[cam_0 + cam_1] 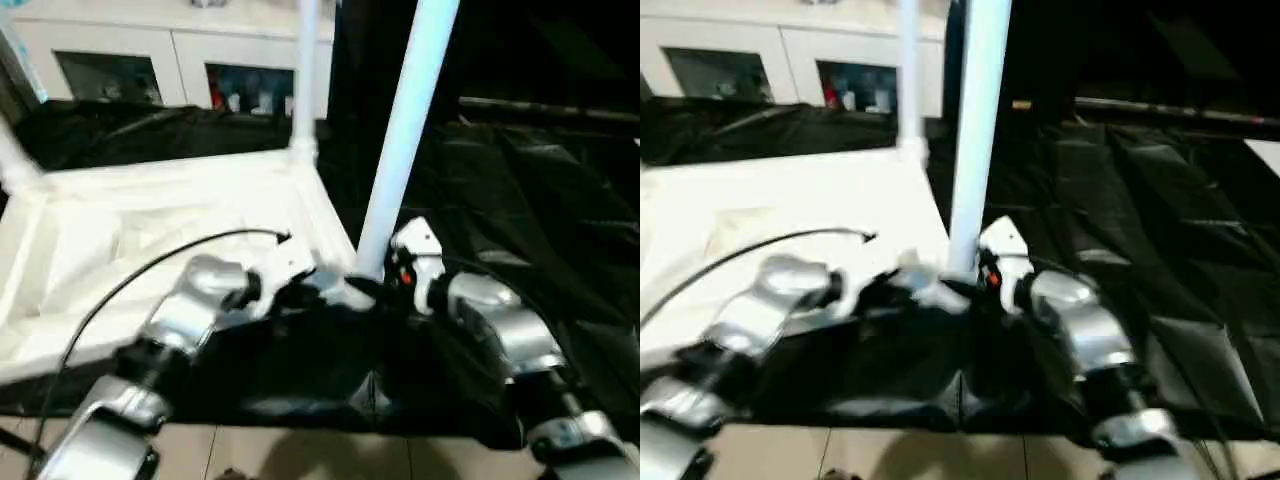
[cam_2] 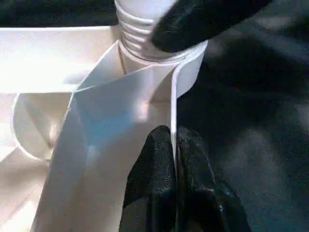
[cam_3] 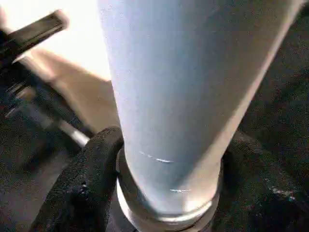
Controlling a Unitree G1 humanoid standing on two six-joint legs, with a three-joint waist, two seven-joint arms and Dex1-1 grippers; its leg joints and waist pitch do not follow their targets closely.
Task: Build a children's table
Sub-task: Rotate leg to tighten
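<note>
The white table top (image 1: 130, 230) lies upside down on a black cloth. My left gripper (image 2: 174, 135) is shut on its thin raised rim (image 2: 172, 96) just beside the near right corner socket. A long white leg (image 1: 405, 130) stands upright in that socket, its threaded end (image 2: 137, 29) showing above the collar. My right gripper (image 3: 169, 159) is closed around the base of this leg, one black finger (image 3: 91, 183) pressing its collar. Another leg (image 1: 307, 70) stands at the far corner, and a third (image 1: 15, 165) at the left edge.
A white cabinet (image 1: 180, 50) with glass-front shelves runs along the back. The black cloth (image 1: 520, 200) spreads in folds to the right. A thin black cable (image 1: 150, 265) arcs over my left forearm. Pale floor (image 1: 300, 455) shows at the near edge.
</note>
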